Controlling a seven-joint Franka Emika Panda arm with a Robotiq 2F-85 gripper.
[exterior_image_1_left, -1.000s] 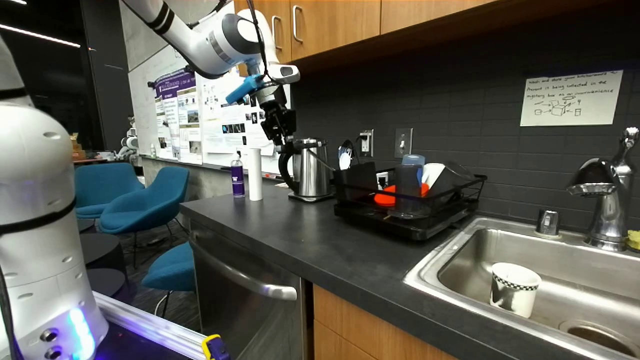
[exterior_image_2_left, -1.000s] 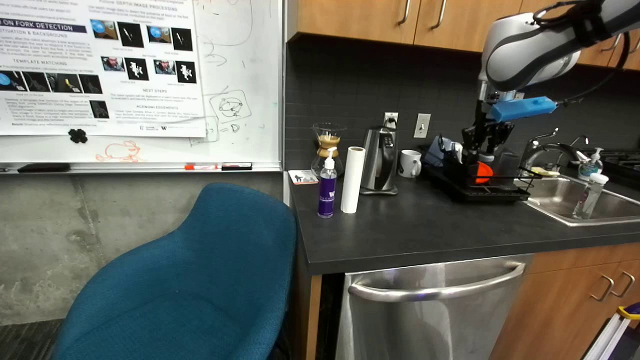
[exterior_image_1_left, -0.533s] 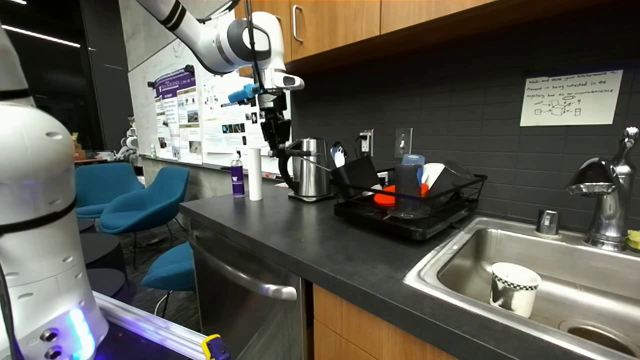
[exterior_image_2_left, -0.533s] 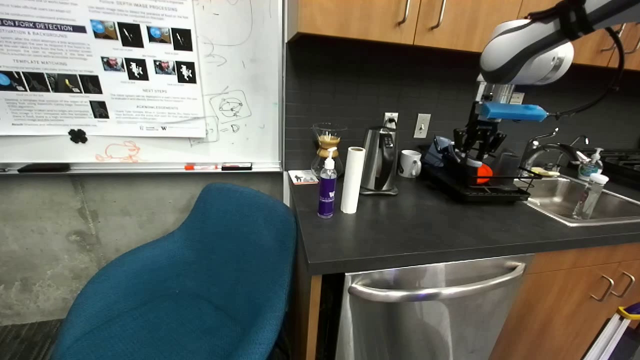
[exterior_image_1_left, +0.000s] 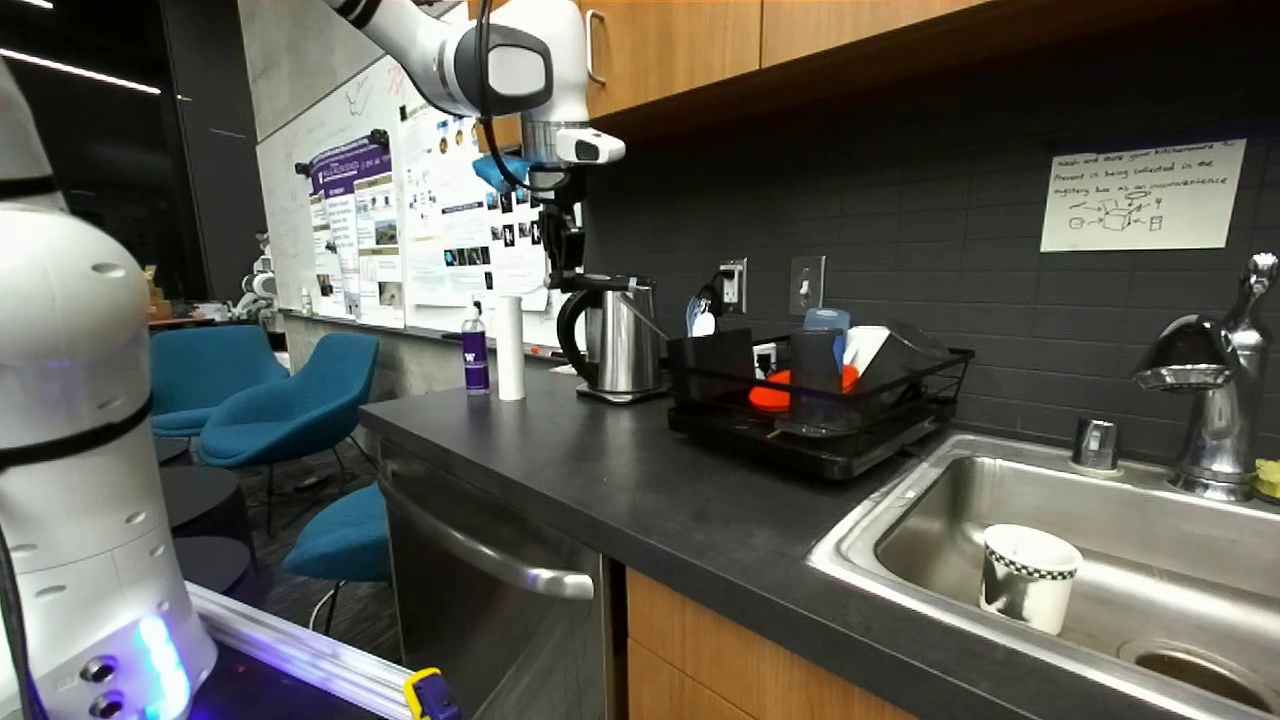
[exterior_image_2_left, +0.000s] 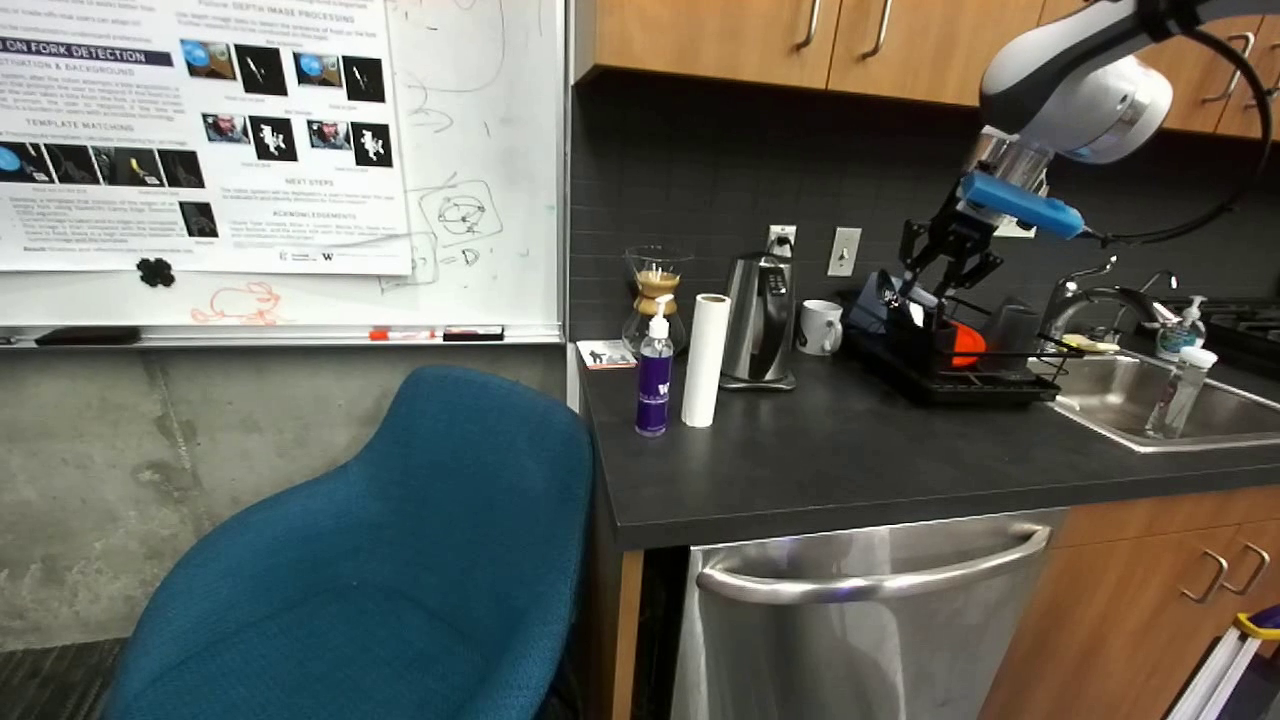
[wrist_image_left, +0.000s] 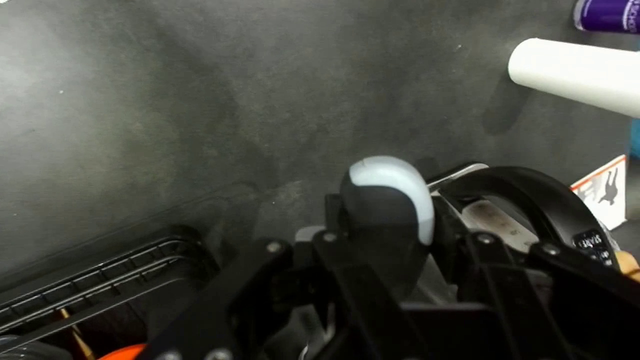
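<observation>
Black jaws, seemingly closed on a rounded black handle edged in pale grey (wrist_image_left: 385, 200).

Pinching it from both sides probably keeps it steady; what it belongs to is unclear. It is held up near the left end of a black wire dish rack (exterior_image_1_left: 745, 440), set left of the stainless-steel sink (exterior_image_1_left: 870, 522), presumably for draining. Farther left, a brushed-steel kettle (exterior_image_2_left: 748, 325) stands at the far side of the dark grey worktop (exterior_image_2_left: 840, 450), likely for the pale wall outlet (exterior_image_2_left: 788, 232).

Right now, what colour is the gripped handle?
Black handle with a pale grey band; clearest in wrist view.
</observation>
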